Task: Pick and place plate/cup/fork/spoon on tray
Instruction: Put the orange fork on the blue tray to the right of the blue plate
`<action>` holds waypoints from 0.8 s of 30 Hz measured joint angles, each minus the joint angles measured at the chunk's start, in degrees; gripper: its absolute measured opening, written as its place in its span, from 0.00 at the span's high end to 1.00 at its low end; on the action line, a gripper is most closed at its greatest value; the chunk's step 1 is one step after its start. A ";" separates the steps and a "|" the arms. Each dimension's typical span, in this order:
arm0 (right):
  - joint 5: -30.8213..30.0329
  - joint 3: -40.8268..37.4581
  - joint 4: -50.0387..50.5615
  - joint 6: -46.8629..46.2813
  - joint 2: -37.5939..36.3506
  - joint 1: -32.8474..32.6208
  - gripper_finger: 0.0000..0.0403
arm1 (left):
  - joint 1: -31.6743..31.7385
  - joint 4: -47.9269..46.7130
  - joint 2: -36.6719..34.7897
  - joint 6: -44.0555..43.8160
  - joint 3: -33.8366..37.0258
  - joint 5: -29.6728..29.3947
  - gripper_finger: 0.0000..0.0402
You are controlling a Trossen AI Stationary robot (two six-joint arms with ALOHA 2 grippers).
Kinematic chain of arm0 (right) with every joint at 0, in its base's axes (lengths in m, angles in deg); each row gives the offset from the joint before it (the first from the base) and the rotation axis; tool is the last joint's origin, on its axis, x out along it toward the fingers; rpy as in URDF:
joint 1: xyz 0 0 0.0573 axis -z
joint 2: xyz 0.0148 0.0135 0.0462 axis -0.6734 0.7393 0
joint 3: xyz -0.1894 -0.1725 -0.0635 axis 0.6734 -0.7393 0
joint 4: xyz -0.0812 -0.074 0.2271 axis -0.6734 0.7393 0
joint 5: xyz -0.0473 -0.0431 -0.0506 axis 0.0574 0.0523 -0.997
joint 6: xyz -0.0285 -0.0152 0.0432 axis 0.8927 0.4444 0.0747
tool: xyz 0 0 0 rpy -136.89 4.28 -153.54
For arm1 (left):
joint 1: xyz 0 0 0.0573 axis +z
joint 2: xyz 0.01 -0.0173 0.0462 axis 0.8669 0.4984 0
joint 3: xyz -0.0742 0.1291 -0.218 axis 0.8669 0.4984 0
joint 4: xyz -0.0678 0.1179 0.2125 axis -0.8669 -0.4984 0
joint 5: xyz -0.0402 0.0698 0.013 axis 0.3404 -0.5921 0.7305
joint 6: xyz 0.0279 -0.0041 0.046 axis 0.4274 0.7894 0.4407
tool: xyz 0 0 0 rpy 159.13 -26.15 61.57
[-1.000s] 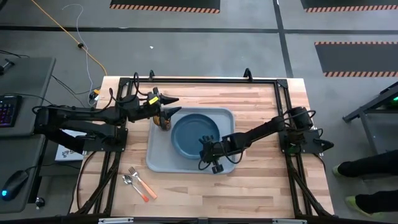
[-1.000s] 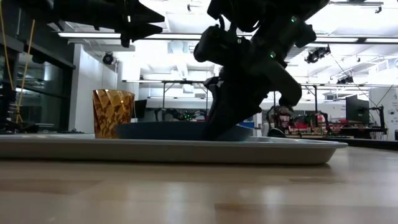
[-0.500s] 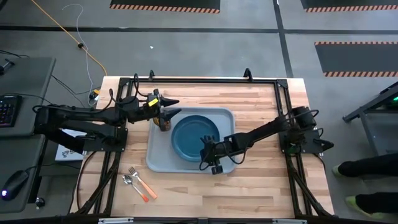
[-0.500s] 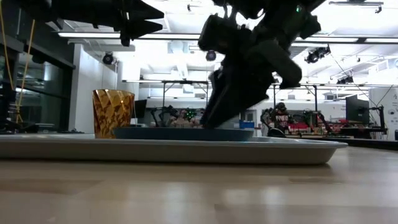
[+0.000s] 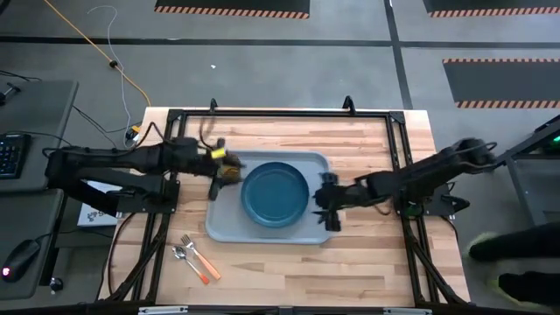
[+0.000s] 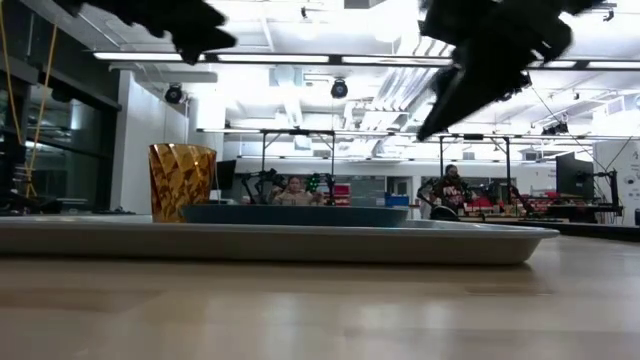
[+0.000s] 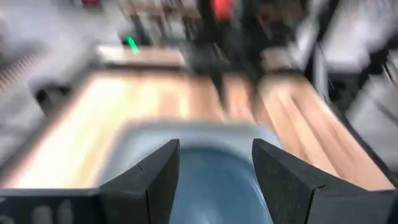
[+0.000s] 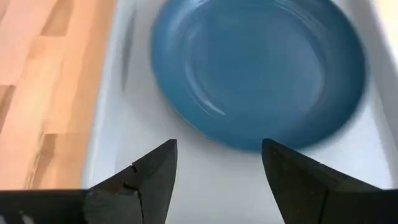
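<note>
The dark blue plate (image 5: 276, 193) lies flat in the pale tray (image 5: 226, 226). The amber cup (image 6: 182, 180) stands upright in the tray's far left corner. My left gripper (image 7: 214, 168) hovers open above the cup, pointing across the tray, nothing between its fingers. My right gripper (image 8: 217, 168) stands open above the tray's right edge (image 5: 329, 203), clear of the plate. Fork (image 5: 202, 260) and spoon (image 5: 179, 254) lie side by side on the table, near the front left.
A black frame (image 5: 280, 114) runs around the wooden table top. Bare wood lies right of the tray and along the near edge (image 5: 289, 280). People and other benches show in the room behind the table in the low view.
My right gripper has opened, let go of the plate, risen and drawn back toward the table's right edge. The plate has settled flat in the tray. My left gripper has moved a little toward the near edge and turned.
</note>
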 joint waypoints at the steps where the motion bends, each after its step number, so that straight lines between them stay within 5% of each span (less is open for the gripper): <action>1: -1.19 -2.54 -1.54 -1.85 -2.26 -0.31 0.44 | -2.08 -4.16 0.80 -0.80 -1.60 0.18 0.52; 6: -4.88 -12.31 -10.59 -7.44 -11.71 -2.30 0.44 | -16.75 -12.43 5.71 -10.34 -4.42 -0.97 0.52; 14: -7.16 -14.26 -12.47 -8.49 -16.85 -3.19 0.44 | -40.78 -13.52 20.31 -20.30 -4.35 -14.88 0.52; 24: -7.15 -14.26 -12.36 -7.99 -16.88 -2.97 0.44 | -50.41 -24.00 40.49 -20.42 -13.94 -15.74 0.52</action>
